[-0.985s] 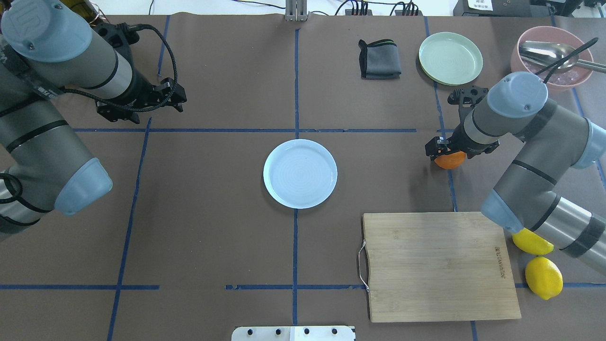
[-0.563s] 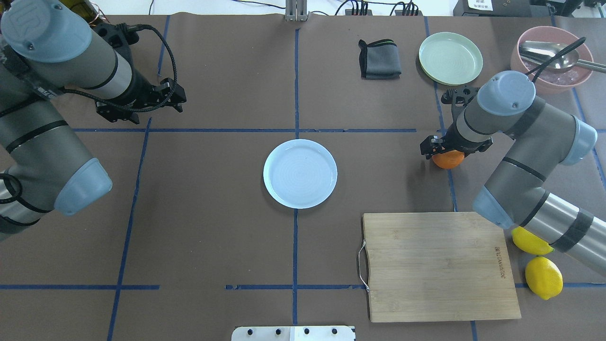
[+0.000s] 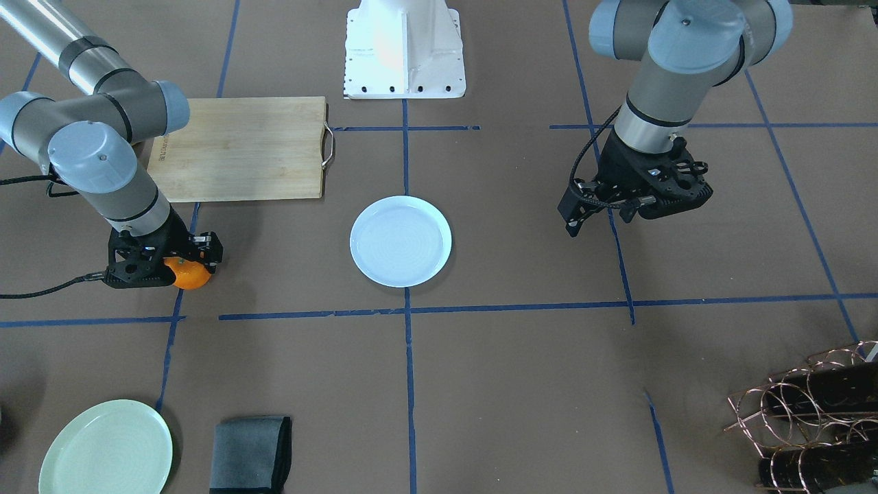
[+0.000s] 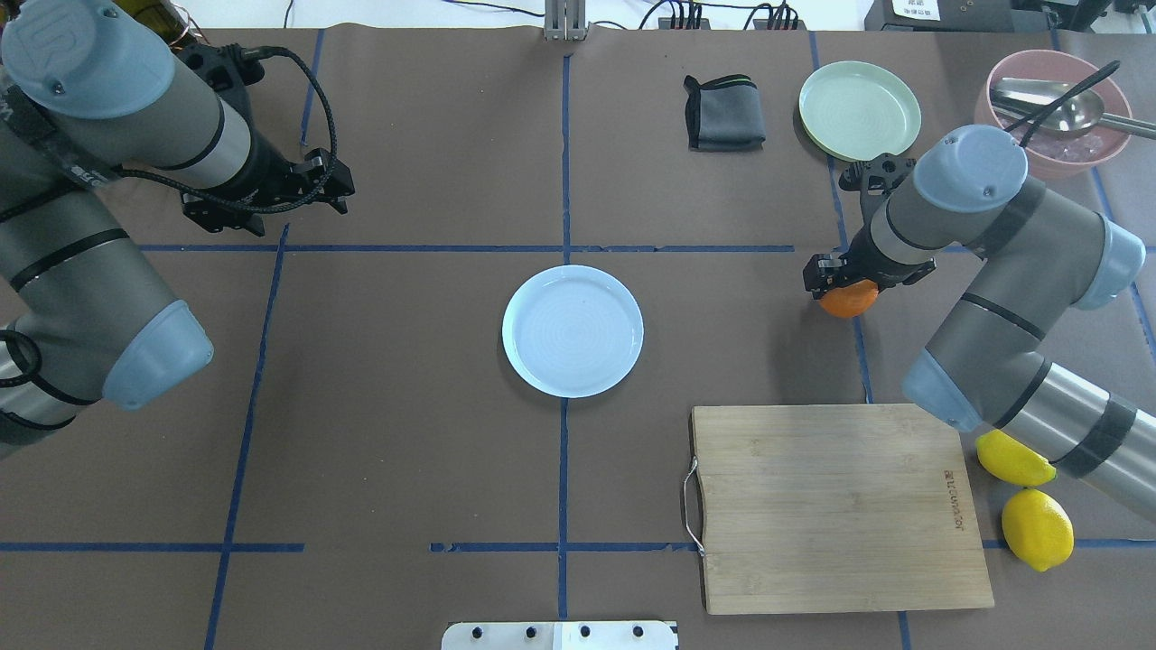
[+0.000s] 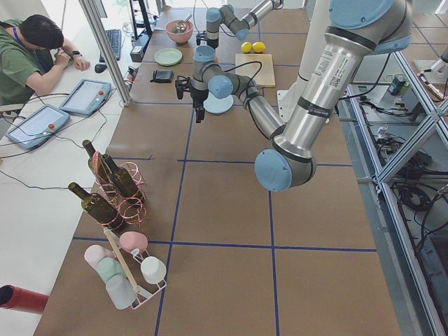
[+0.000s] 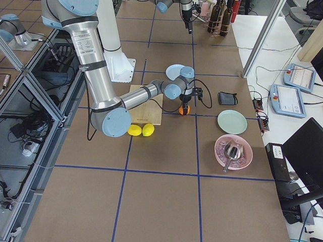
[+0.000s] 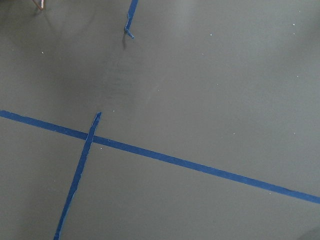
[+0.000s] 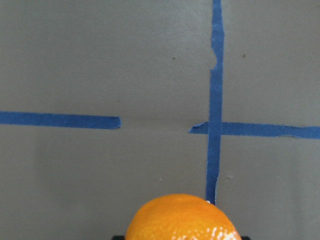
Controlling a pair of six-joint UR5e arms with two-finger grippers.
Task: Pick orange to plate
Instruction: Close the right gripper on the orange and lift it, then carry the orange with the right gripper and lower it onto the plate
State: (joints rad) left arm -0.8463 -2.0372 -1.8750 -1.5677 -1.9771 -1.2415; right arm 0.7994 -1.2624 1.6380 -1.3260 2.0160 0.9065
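The orange (image 4: 850,301) is between the right gripper's closing fingers, directly beneath its wrist; the grasp is not yet made. Next, a full close on the orange is called for, then a lift and carry to the plate (image 4: 573,330), well apart from it.

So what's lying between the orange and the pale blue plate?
Nothing. Between the orange and the plate there is only bare brown table cover, as the overhead view shows.

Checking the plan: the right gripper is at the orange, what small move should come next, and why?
Probably finish closing on the orange before carrying it toward the robot's left, over the plate: the right gripper is still closing around it, and the plate lies well apart from it.
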